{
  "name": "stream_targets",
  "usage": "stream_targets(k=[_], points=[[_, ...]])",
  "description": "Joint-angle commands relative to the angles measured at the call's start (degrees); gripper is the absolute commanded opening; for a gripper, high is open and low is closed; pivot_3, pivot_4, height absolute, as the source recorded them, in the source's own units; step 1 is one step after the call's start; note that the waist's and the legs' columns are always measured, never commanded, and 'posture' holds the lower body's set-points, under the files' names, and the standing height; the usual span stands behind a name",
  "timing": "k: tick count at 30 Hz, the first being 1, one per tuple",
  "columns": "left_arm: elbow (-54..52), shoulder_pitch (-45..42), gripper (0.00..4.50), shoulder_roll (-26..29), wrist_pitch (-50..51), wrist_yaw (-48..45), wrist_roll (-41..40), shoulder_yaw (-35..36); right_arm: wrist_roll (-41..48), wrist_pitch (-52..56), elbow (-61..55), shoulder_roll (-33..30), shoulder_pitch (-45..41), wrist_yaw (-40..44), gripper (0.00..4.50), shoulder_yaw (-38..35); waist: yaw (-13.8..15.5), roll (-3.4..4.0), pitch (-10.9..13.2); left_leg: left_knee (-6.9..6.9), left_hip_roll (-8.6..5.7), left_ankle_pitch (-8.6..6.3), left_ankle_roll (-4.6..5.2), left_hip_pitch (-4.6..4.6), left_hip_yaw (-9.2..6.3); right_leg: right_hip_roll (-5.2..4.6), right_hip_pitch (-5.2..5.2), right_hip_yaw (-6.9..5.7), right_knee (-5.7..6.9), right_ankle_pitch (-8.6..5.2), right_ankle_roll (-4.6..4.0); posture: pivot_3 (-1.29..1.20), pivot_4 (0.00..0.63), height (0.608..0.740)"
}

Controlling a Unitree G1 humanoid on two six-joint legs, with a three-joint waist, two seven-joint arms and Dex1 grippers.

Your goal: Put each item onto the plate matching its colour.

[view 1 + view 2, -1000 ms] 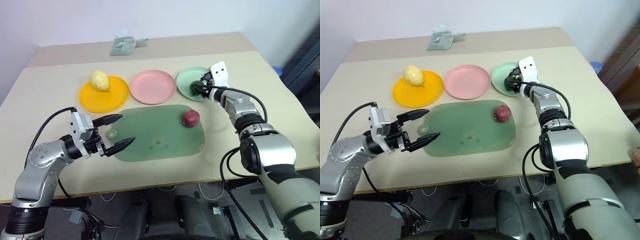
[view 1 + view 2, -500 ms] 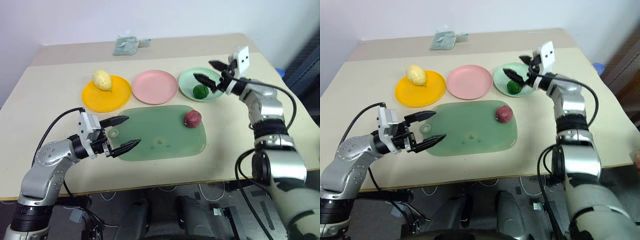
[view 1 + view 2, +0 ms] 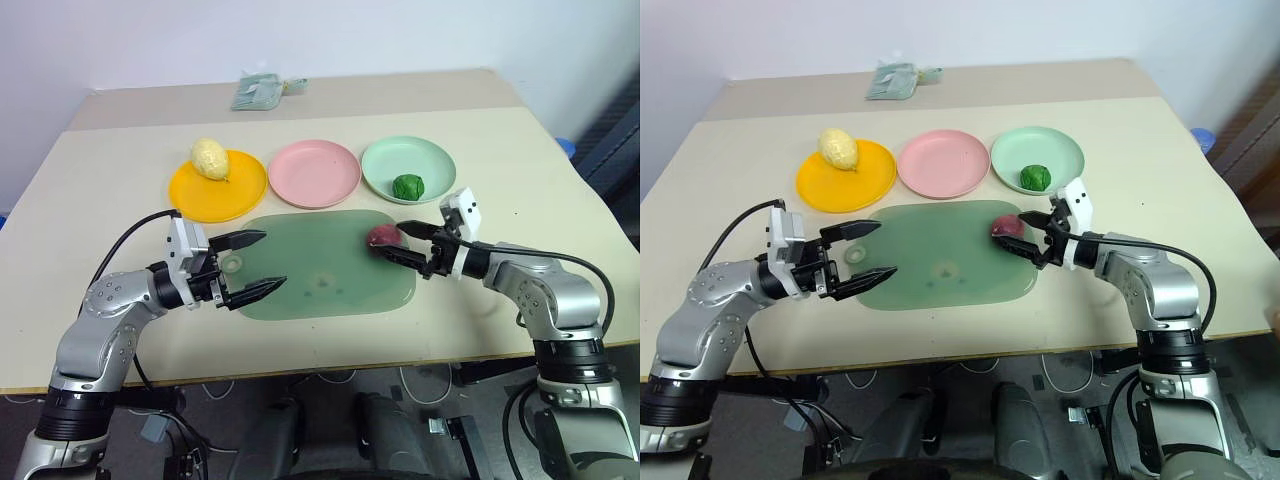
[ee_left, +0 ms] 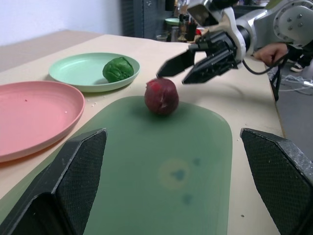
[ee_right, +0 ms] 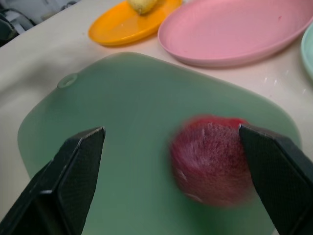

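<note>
The pale yellow fruit (image 3: 209, 158) lies on the yellow plate (image 3: 235, 195). A dark green ball (image 3: 406, 187) rests on the mint green plate (image 3: 385, 160). Between them, the pink plate (image 3: 315, 173) holds nothing. The dark red fruit (image 3: 383, 237) sits on the right end of the green mat (image 3: 320, 285). My right gripper (image 3: 392, 240) is open, low over the mat. Its fingertips reach the red fruit (image 5: 210, 159), one on either side, without closing. My left gripper (image 3: 272, 260) is open above the mat's left end, holding nothing.
A pale green packet (image 3: 258, 92) lies at the table's far edge. A person's hand (image 4: 274, 49) shows beyond the table's right side. Bare tabletop (image 3: 110, 200) stretches left of the yellow plate and right of the green one.
My right gripper left the green ball on the green plate, drew back toward me and came across to the red fruit. The left gripper has stayed put.
</note>
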Motion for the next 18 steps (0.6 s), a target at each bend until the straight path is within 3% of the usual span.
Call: stream_targets(k=[1,12,16,18], points=[[-1.97,1.4,4.5,0.94,-0.28,-0.9,-0.83,1.61,-1.89,-3.38,2.34,1.36,-0.7,-1.24,4.42,2.2,-0.12,-0.01,0.0,0.0,0.0,0.0,0.0,0.0,0.0,0.0,0.0,0.0,0.0,0.0,0.0,0.0,0.15,0.74],[-6.57,6.54,4.5,1.77,0.14,1.31,-1.37,3.63,-4.9,-9.47,9.94,4.11,-5.55,-2.35,4.42,4.59,-0.02,-0.01,0.0,0.0,0.0,0.0,0.0,0.0,0.0,0.01,0.01,-0.01,-0.02,0.0,0.0,0.0,0.15,0.74],[-7.3,7.52,4.5,1.82,0.26,1.79,-1.46,4.11,-4.5,-10.02,9.79,4.81,-6.24,-1.96,3.2,4.8,-0.02,-0.01,0.0,-0.01,0.0,0.0,0.0,0.0,0.0,0.01,0.01,-0.01,-0.02,0.0,0.0,0.0,0.15,0.74],[-7.47,7.75,4.5,1.84,0.25,2.02,-1.47,4.18,-4.3,-9.87,9.27,5.01,-6.4,-1.64,3.2,5.0,0.0,-0.01,0.0,0.01,0.0,0.0,0.0,0.0,0.0,0.01,0.02,-0.01,-0.02,0.0,0.0,0.0,0.15,0.74]])
